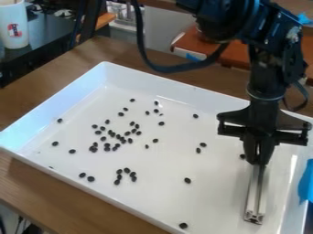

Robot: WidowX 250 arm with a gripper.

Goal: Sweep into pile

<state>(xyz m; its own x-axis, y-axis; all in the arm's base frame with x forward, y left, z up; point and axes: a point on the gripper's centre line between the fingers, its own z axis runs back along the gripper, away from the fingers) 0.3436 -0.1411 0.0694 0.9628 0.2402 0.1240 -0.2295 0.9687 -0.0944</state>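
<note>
**Sweep into pile: bar in claw (258,160), beans (90,178) scattered**

Camera view. Claw hangs at the right of the white tray (226,196), its fingers clamped on the upper end of a slotted metal bar (252,201). Bar points mostly toward the near side and slightly down; its lower end appears to be at the tray floor, though contact cannot be confirmed. Tray sits on the wooden worktop (30,187).

Beans: dark, small, spread over the tray floor. Loose concentration left of the middle; a smaller clump nearer the front, two side by side to its left. Strays lie toward the left wall, around the middle, and near the front edge. One bean is just beside the claw, on its left.

Step in hand, as judged: tool held, ready for a sweeping stroke. Beans are too dispersed to count as one pile.

Next move: set the bar low against the tray floor, outboard of the right-hand strays, and draw it leftward toward the main concentration. Front and left strays would need separate strokes. Risk: round-looking beans may slip past so narrow a bar; pressing too hard could drag the tray.
</note>
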